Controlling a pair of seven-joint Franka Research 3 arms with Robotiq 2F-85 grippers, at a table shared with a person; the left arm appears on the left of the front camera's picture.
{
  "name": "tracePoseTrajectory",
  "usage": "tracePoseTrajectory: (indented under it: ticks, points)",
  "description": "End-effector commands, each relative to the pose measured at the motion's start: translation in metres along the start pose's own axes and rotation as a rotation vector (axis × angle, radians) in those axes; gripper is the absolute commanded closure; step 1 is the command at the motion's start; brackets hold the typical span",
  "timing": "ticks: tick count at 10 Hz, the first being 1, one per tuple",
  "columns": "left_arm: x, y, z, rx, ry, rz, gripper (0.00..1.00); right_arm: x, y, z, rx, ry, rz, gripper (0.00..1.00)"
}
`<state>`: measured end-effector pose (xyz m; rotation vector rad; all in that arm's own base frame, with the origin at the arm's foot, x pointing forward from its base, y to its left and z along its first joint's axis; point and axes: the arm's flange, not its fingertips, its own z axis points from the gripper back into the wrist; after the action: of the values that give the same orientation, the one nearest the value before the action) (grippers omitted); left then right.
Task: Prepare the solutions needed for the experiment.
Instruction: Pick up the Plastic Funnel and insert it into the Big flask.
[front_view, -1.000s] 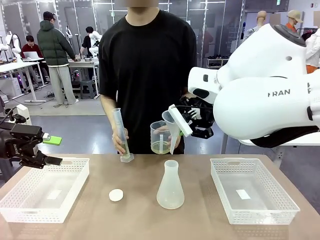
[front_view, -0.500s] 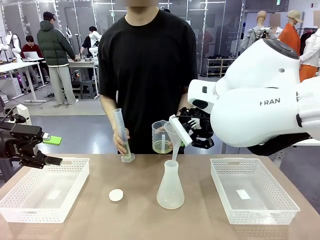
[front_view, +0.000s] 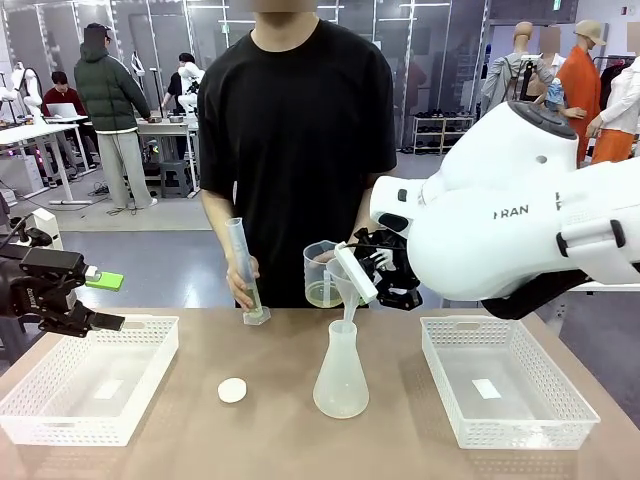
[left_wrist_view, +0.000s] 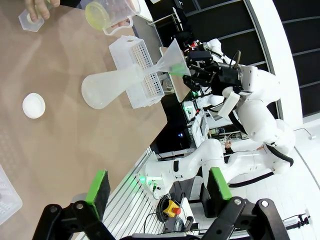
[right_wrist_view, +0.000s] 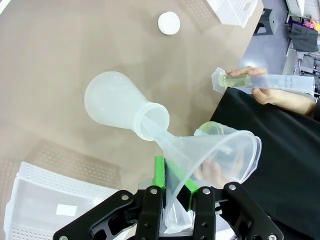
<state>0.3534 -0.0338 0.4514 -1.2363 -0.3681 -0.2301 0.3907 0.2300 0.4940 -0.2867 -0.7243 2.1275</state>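
Just beside right claw (front_view: 368, 272): solutions (front_view: 322, 294).

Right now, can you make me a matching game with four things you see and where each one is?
Things
1. clear plastic funnel
2. frosted conical flask
3. small white round cap
4. tall clear measuring cylinder

Places
A. lying flat on the brown table
B. gripped in the right claw
C. held in a person's hand
D. standing upright on the table

Pairs: 1-B, 2-D, 3-A, 4-C
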Motion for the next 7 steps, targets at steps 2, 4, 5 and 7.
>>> tracePoseTrajectory:
  ticks: [2,4,5,7]
  points:
    - [0.0,-0.002,-0.002,-0.027,-0.013,0.002,0.0,-0.009,0.001,-0.018,-0.004,-0.025,0.0,0.94]
    - [0.0,-0.002,-0.002,-0.027,-0.013,0.002,0.0,-0.009,0.004,-0.027,0.007,-0.027,0.004,0.94]
    - [0.0,-0.002,-0.002,-0.027,-0.013,0.002,0.0,-0.007,0.005,-0.03,0.016,-0.031,0.009,0.94]
    - [0.0,-0.002,-0.002,-0.027,-0.013,0.002,0.0,-0.006,0.006,-0.037,0.031,-0.034,0.024,0.94]
